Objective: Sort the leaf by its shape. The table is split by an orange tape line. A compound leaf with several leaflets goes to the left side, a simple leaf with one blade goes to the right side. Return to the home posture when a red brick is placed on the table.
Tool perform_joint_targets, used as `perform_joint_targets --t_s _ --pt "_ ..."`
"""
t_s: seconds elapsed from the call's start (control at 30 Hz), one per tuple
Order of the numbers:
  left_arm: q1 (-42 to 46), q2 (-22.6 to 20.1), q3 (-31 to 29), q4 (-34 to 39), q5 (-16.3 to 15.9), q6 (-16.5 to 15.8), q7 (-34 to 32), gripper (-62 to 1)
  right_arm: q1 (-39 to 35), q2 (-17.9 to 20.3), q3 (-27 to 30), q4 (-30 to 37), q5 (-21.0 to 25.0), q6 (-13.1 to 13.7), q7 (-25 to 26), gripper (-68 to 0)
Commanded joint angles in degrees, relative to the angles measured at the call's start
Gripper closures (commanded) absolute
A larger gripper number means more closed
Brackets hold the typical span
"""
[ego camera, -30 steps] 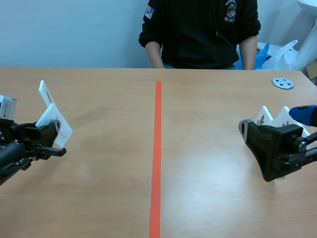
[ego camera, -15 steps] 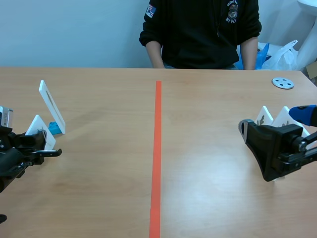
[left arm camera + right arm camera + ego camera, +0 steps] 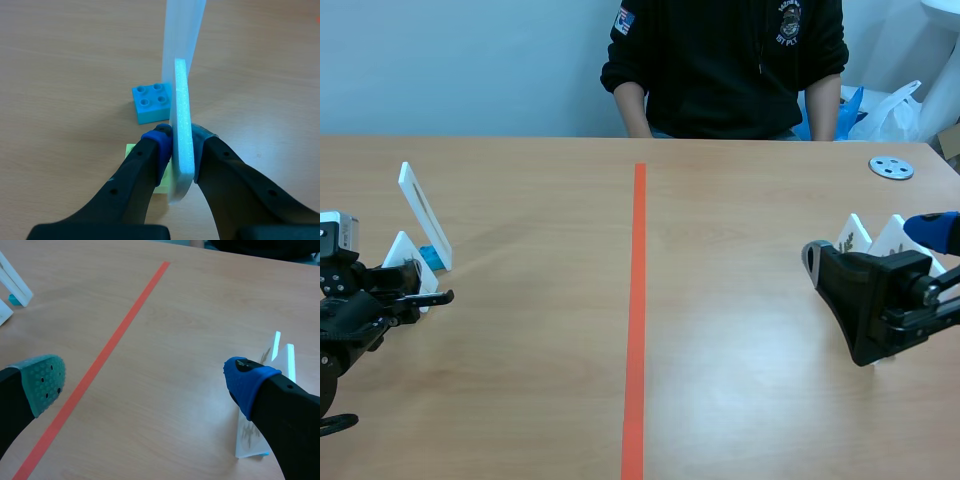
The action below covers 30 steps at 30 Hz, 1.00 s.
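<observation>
We find the left pincer [image 3: 180, 137] clamped on a white card [image 3: 182, 115], edge-on, low beside a blue brick [image 3: 151, 101], left of the tape line [image 3: 637, 300]. We judge placement under way; next, release without tipping it. The right pincer [image 3: 145, 380], jaws apart, hangs near two cards [image 3: 255, 435]. We read no writing; the leaf face is hidden.

The scene view looks from the robot's side across the table [image 3: 520, 400] toward a seated person [image 3: 720, 60]. The left wrist view looks down, close over the left gripper [image 3: 177, 139]. The right wrist view looks forward from farther off, sharing the orange tape line [image 3: 100, 365] with the scene view.
</observation>
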Motion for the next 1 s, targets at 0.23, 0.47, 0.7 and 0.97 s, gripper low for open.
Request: perform_joint_targets --t_s 0.23,0.47,0.7,0.97 --pt "-0.28 -1.11 -0.2 1.49 -0.15 -0.11 -0.83 -31.7 0.17 0.61 0.5 0.48 0.66 0.02 1.31 -67.9" --pt "0.7 -2.73 -0.44 5.79 -0.17 -0.11 0.2 -40.7 0.17 0.61 0.5 0.48 0.66 0.02 1.31 -67.9" --pt "7.26 -5.18 -3.15 22.8 -0.39 -0.96 7.8 -48.3 0.2 0.63 0.5 0.48 0.63 0.02 1.31 -67.9" --pt "19.19 -7.67 -3.48 43.6 -0.31 -8.44 11.34 -62.3 0.17 0.63 0.5 0.48 0.63 0.02 1.29 -67.9"
